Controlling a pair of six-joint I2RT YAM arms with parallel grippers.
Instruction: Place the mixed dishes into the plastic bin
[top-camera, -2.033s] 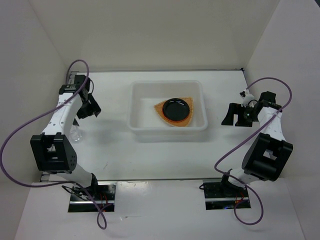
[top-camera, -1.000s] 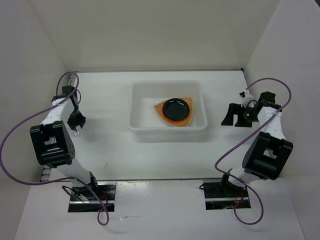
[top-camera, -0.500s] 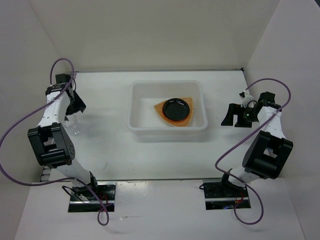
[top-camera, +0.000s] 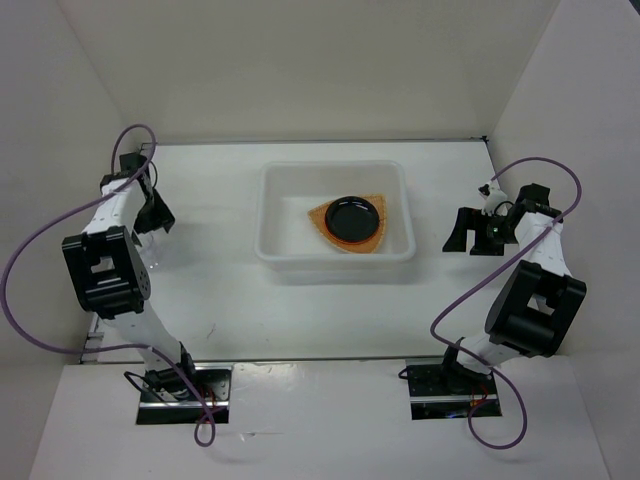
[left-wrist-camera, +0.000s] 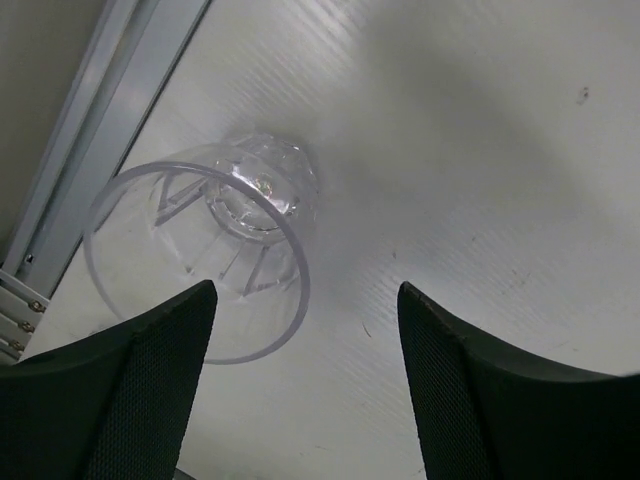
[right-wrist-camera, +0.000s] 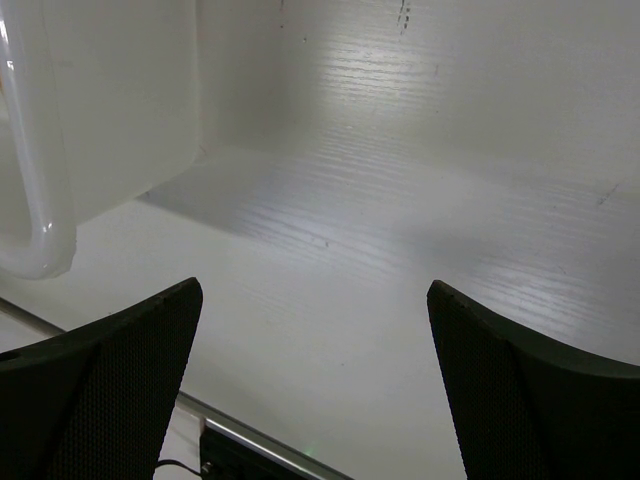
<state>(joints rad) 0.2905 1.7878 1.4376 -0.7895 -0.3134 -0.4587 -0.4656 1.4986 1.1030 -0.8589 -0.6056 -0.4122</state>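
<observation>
The left gripper (left-wrist-camera: 303, 300) is hanging wide open, well left of the translucent white rectangular plastic bin (top-camera: 283, 225), gripping nothing. One small clear plastic cup (left-wrist-camera: 215, 250) is standing partly between its fingers. The right gripper (right-wrist-camera: 315, 300), right of the bin, is gaping empty. Inside the bin, one round glossy black plate (top-camera: 354, 215) is lying on one tan woven dish (top-camera: 319, 214).
</observation>
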